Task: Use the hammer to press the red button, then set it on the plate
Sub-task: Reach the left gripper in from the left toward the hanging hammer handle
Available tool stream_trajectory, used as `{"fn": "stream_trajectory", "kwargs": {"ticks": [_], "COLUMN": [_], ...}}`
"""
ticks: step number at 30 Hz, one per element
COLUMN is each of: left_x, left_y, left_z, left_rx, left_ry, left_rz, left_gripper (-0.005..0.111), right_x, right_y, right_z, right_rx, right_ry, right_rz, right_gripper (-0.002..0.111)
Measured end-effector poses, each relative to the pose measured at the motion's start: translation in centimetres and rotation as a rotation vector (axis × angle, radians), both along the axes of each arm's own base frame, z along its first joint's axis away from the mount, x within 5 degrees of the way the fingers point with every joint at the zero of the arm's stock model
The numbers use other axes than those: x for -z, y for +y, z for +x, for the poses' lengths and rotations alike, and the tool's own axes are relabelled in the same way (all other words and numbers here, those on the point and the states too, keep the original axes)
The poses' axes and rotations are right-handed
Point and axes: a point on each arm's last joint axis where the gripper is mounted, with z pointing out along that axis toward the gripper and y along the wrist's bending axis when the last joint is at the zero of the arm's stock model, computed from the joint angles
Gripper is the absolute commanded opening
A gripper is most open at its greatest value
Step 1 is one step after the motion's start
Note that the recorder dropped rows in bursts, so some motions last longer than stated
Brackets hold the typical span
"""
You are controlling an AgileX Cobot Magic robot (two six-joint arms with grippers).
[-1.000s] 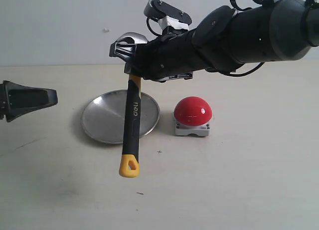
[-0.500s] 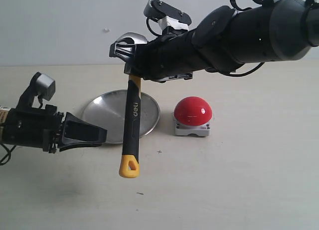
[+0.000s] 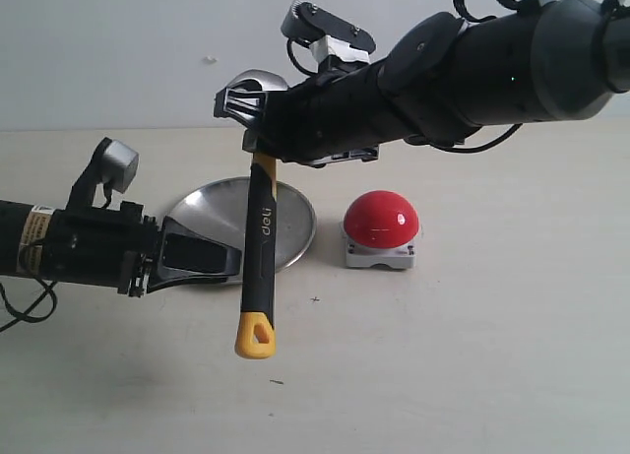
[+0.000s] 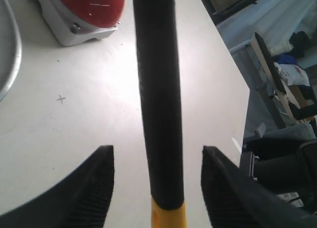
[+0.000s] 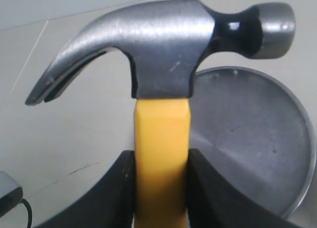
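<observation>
Hammer [image 3: 260, 247] hangs handle-down above the middle of the tabletop [image 3: 472, 356], so its black grip is offered sideways. My left gripper [image 4: 156, 154] stands open just short of that grip with neither finger touching, which I read as a handover. Behind lie the plate [image 3: 212, 213] and, just beside it but apart, the red button [image 3: 381, 220]. Highest, my right gripper [image 5: 161, 159] clamps the yellow neck under the head.

The hammer [image 5: 163, 60] has a brushed grey metal head with fine scratches, a darker polished neck, a smooth yellow handle and, just beyond the ribbed matt-black fingers [image 4: 89, 188] of the left gripper [image 4: 157, 156], a matt black, finely grained sleeve. The plate [image 5: 257, 139] is brushed, speckled metal. The red button [image 3: 381, 220] is glossy on a matt pale base; the tabletop [image 3: 472, 356] is matt.
</observation>
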Motion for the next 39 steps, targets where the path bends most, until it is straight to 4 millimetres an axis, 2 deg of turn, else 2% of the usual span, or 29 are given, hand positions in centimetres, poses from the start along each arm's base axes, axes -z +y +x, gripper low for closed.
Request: {"fn": "stream_trajectory", "kwargs": {"ticks": [15,19,21,30,39], "left_x": [0.6,0.6,0.7,0.8,0.6], "left_y": [-1.8,-1.8,-2.0,-3.4,-3.6], "left_z": [0.0,0.0,-0.1,-0.3,0.0], "left_rx": [-0.039,-0.043,-0.038,-0.06,-0.099], "left_ry": [-0.004,0.002,0.001,-0.004,-0.002], "left_rz": [0.074,0.075,0.08,0.093,0.073], "left_gripper": [0.053,0.067,0.069,0.069,0.069], "right_x": [0.6,0.6,0.6,0.6,0.6], "right_y": [0.1,0.1,0.1,0.1,0.1], "right_z": [0.1,0.1,0.1,0.1,0.1], "right_rx": [-0.007,-0.007,-0.007,-0.005,-0.005], "right_ry": [0.019,0.019,0.019,0.017,0.017], "right_rz": [-0.005,-0.005,-0.005,-0.006,-0.006], "right_gripper": [0.0,0.0,0.0,0.0,0.0]}}
